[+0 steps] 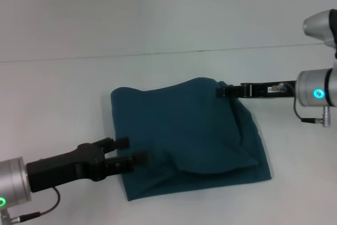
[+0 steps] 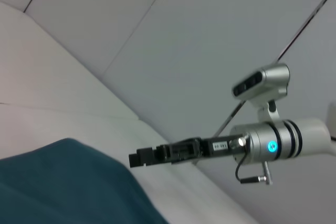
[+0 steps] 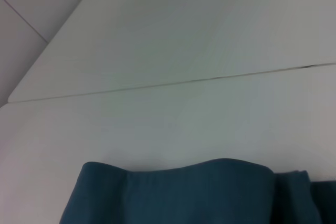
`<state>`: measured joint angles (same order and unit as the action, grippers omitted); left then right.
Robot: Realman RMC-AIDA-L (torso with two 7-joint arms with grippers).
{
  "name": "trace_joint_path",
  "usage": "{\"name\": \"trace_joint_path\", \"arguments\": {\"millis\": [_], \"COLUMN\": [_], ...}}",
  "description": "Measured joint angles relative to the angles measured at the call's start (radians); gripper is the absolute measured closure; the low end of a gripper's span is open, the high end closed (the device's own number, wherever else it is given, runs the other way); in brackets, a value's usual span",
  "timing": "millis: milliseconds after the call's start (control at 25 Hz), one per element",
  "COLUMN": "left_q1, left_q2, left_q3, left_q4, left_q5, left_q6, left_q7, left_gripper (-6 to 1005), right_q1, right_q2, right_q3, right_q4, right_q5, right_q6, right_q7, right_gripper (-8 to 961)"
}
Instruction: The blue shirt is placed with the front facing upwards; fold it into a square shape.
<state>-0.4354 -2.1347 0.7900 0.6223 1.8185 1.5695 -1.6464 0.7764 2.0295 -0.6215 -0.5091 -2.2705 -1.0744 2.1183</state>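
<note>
The blue shirt [image 1: 195, 130] lies on the white table, folded into a rough square with a rumpled bulge toward its near right side; only plain teal fabric shows, no lettering. My left gripper [image 1: 130, 149] is open at the shirt's left edge, its two black fingers [image 1: 122, 142] spread just over the cloth with nothing between them. My right gripper [image 1: 219, 92] is shut at the shirt's far right corner. In the left wrist view the right gripper [image 2: 134, 159] hangs slightly above the shirt [image 2: 63, 187], holding no cloth. The right wrist view shows the shirt's [image 3: 199, 195] folded far edge.
The white table [image 1: 63, 98] stretches around the shirt, its far edge meeting a pale wall [image 1: 158, 9]. The right arm's wrist [image 1: 316, 92] with a glowing ring sits at the right, and the left arm's wrist [image 1: 13, 183] at the lower left.
</note>
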Motion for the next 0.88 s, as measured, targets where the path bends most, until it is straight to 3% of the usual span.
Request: {"name": "trace_joint_path", "arguments": {"millis": [200,600,880], "left_q1": [0.002,-0.012,-0.019], "left_q2": [0.003,0.005,0.006], "left_q3": [-0.02,-0.022,-0.017], "left_q4": [0.019,0.03,0.03], "left_q5": [0.053,0.073,0.073], "left_q6": [0.034,0.028,0.026], "left_q7": [0.022,0.025,0.022], "left_gripper": [33,35,36], "right_q1": [0.021,0.01,0.011], "right_q2": [0.015,0.018,0.035], "right_q3": [-0.012,-0.014,-0.022], "right_q4": [0.046,0.059,0.073], "right_q5": [-0.001,0.0,0.001], "right_q6": [0.073,0.098,0.129], "right_q7": [0.001,0.004,-0.004], "right_gripper": [236,238,269]}}
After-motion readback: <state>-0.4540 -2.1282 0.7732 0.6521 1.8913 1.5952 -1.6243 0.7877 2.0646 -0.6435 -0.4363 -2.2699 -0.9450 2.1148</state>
